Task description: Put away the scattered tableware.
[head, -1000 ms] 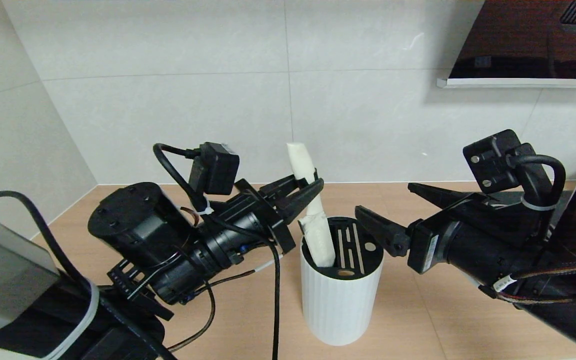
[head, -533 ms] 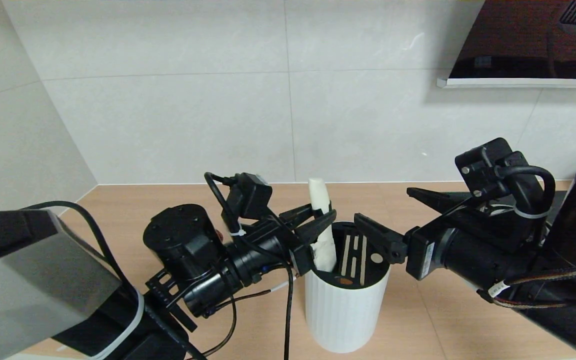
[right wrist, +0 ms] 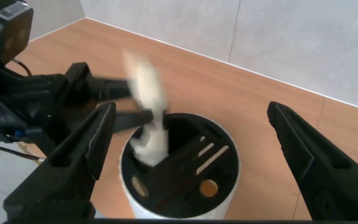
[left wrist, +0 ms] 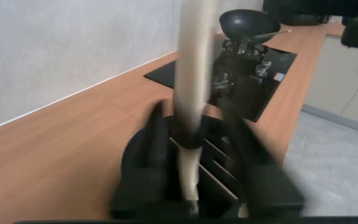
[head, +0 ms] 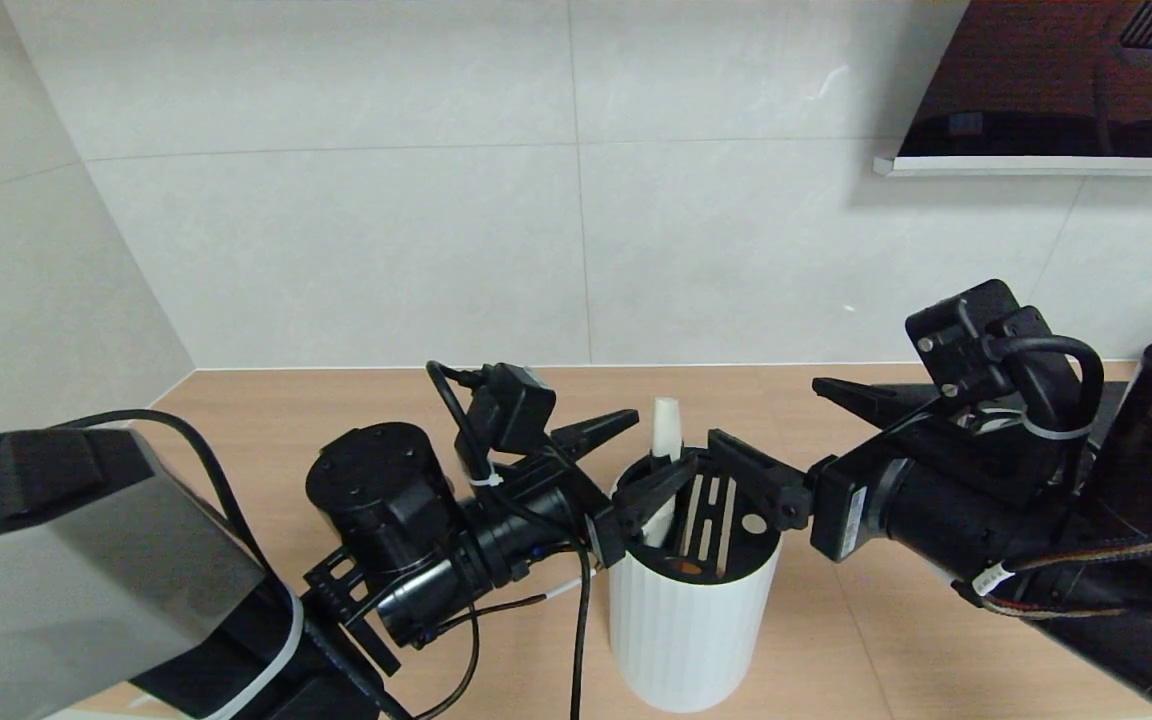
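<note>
On the wooden counter (head: 266, 420), white ribbed holder (head: 686, 630), pale utensil (head: 666, 428) standing inside

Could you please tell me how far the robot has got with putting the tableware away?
Done: a white utensil stands in the white holder. In hand: nothing is gripped. The left gripper has its fingers spread either side of the utensil at the rim, and the right gripper hangs open beside the holder. Left: draw the left arm clear. Whether more tableware waits elsewhere, I cannot tell.
</note>
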Available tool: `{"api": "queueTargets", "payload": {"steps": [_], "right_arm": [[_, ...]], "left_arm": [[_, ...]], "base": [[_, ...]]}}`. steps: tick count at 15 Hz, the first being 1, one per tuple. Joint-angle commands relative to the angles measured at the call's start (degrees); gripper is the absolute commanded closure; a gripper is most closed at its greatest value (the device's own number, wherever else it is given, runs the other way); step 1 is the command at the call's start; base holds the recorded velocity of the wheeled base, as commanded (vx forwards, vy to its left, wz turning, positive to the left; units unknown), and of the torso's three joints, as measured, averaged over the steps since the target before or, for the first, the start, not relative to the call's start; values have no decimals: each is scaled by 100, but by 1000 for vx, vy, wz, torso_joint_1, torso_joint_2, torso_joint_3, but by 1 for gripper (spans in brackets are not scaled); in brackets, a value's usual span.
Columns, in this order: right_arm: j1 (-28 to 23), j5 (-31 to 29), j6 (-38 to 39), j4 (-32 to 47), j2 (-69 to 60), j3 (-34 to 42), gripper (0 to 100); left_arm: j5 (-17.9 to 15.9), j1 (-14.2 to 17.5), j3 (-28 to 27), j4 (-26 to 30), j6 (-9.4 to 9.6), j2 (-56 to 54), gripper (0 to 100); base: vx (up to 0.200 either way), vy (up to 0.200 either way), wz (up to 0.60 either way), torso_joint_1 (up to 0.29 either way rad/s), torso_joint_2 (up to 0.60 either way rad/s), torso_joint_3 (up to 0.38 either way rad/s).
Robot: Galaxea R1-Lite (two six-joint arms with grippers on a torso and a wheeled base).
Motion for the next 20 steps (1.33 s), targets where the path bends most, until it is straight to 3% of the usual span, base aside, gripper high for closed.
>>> {"api": "queueTargets", "payload": {"steps": [1,6,9,11,13,16,18,20], "right_arm": [[3,-1,-2,-2,8,-1,0],[-23,-1,-2,-28,17,-19,0],[-585,-62,-2,-143,-18,-177,0],[-981,-80,-11,-450,-97,-124,0],[-1262,-300,-72,-793,-387,78,0],[-1754,-607,-116,-1030,-1301,843,0],[-2554,-528,-125,-995,-2409,1915,0],[-3099,-370,-116,-784,-3402,2530,0]], "left_arm": [[14,-6,25,-3,-6,-95,0],[84,-15,25,-3,-68,-288,0],[172,-24,68,-3,-173,-1237,0],[427,46,174,-3,-297,-2143,0],[691,90,543,-3,-297,-2898,0],[691,292,1527,269,-297,-4023,0],[691,829,2477,550,-314,-5148,0],[691,1101,3373,963,-490,-6440,0]], "base": [[0,0,0,0,0,0],[0,0,0,0,0,0],[0,0,0,0,0,0],[0,0,0,0,0,0],[0,0,0,0,0,0],[0,0,0,0,0,0],[0,0,0,0,0,0],[0,0,0,0,0,0]]}}
